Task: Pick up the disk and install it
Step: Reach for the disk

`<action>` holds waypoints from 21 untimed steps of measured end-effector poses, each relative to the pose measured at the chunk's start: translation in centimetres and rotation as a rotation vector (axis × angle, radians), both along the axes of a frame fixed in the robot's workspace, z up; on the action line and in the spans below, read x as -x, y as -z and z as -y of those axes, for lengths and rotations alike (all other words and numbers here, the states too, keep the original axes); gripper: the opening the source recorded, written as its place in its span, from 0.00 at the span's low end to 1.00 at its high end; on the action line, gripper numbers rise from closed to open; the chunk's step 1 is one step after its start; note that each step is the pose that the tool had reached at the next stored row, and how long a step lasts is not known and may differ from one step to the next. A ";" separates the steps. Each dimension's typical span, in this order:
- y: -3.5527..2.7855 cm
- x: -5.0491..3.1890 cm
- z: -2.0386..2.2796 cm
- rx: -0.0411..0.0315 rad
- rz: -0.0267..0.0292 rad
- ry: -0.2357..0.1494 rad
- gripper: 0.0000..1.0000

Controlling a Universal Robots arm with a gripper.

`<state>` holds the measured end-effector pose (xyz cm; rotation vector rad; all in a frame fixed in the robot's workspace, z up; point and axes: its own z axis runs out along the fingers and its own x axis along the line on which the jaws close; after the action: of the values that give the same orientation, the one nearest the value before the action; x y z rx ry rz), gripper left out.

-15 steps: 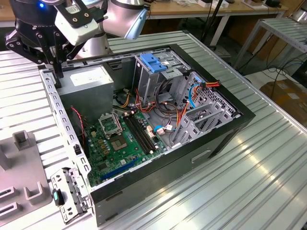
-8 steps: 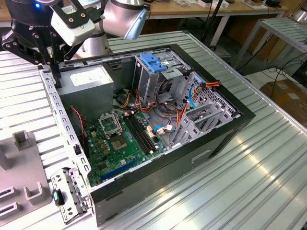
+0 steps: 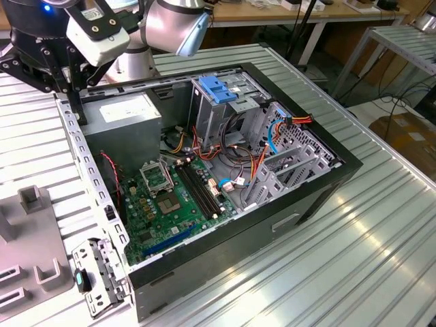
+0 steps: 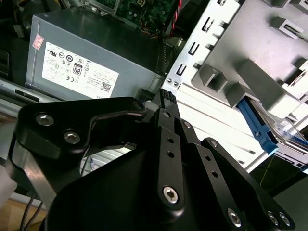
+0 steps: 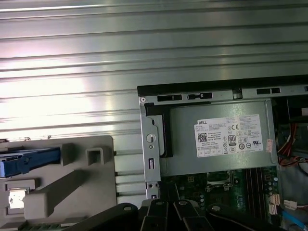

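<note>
The gripper (image 4: pixel 166 96) is hanging clenched on nothing over the edge of the open computer case (image 3: pixel 310 197). The case is holding the power supply (image 4: pixel 96 53) just below the fingertips, and the motherboard (image 3: pixel 163 204) and drive cage (image 3: pixel 218 119) farther off. The disk (image 5: pixel 30 161) is lying in a grey holder (image 5: pixel 96 192) beside the gripper, outside the case wall. Both wrist views are showing its blue rail, and the exterior view is showing the cage's light-blue latch plate (image 3: pixel 216 88).

Ribbed metal table (image 3: pixel 368 259); wooden workbench (image 3: pixel 286 15) behind; cardboard box (image 3: pixel 409 133) on floor
</note>
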<state>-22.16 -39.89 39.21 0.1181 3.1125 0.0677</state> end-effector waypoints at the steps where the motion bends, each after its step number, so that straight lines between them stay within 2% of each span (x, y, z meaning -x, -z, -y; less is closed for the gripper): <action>1: 0.00 0.06 0.00 0.0000 0.0000 0.000 0.11; 21: 0.03 1.60 0.00 0.0000 0.0001 0.000 0.11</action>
<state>-23.76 -39.90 39.19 0.1181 3.1124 0.0677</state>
